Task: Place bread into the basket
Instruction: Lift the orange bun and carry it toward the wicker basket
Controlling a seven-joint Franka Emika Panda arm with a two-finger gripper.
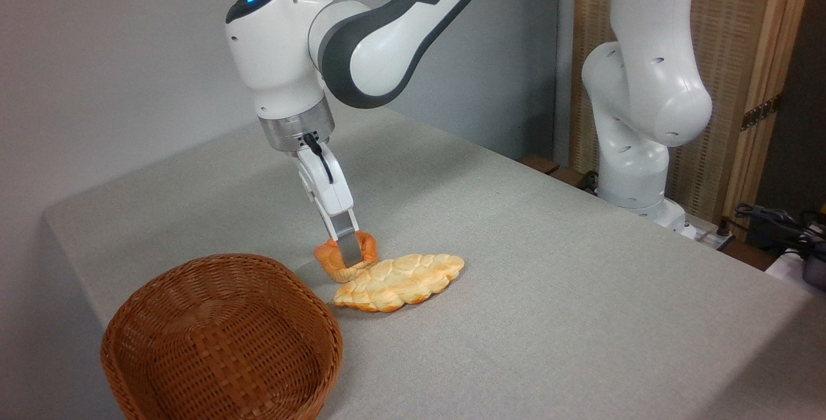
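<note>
Camera: braided loaf [401, 282] touching bread [335, 262], basket [219, 342] near left.

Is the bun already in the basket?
No, the bun sits on the table beside the braided loaf, with the end effector down on it, and the basket holds nothing.

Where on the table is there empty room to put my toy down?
Bare table spreads right of the braided loaf, toward the robot's base, and behind the arm toward the wall. It is crowded at front left: basket, orange bun and pincer sit close together.
</note>
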